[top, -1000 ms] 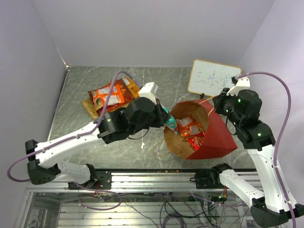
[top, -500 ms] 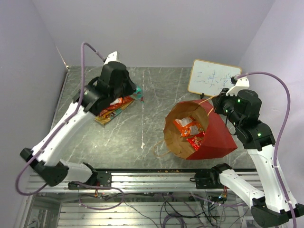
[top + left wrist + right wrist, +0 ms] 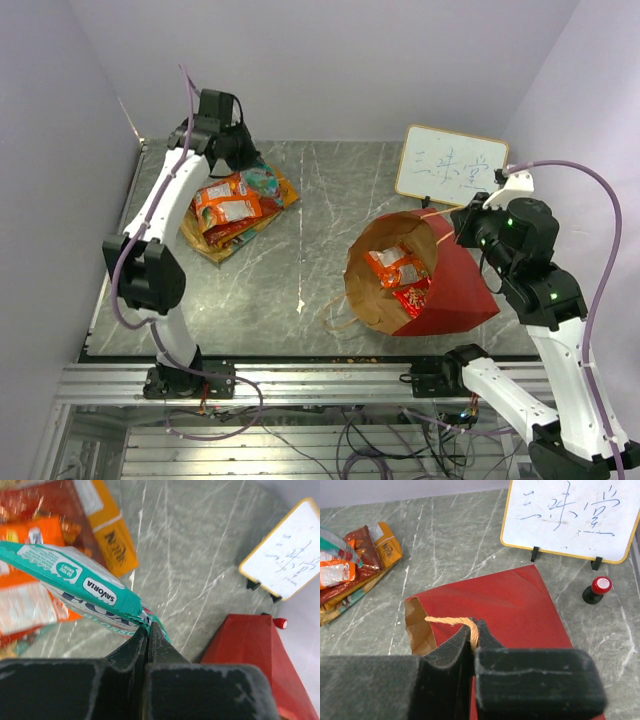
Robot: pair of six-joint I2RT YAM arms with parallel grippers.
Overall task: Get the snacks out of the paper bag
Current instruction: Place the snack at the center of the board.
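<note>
The red paper bag (image 3: 455, 285) lies on its side with its brown mouth open to the left. An orange packet (image 3: 398, 268) and a small red packet (image 3: 412, 298) lie inside. My right gripper (image 3: 452, 215) is shut on the bag's orange cord handle (image 3: 451, 621) and holds the upper rim up, jaws (image 3: 472, 629) pinching the cord. My left gripper (image 3: 250, 166) is at the far left, shut on the end of the teal packet (image 3: 75, 580), which hangs over the snack pile (image 3: 232, 208) of orange, tan and brown packets. The jaws (image 3: 148, 628) are pressed together on its crimped edge.
A white writing board (image 3: 448, 165) stands at the back right, with a small dark bottle with a red cap (image 3: 597, 587) beside it. The bag's second cord handle (image 3: 335, 312) lies on the table in front of the mouth. The side wall is close to the left arm.
My left arm has carried the teal packet from the bag's mouth to the far left, over the snack pile. The right gripper and the bag have stayed put.
</note>
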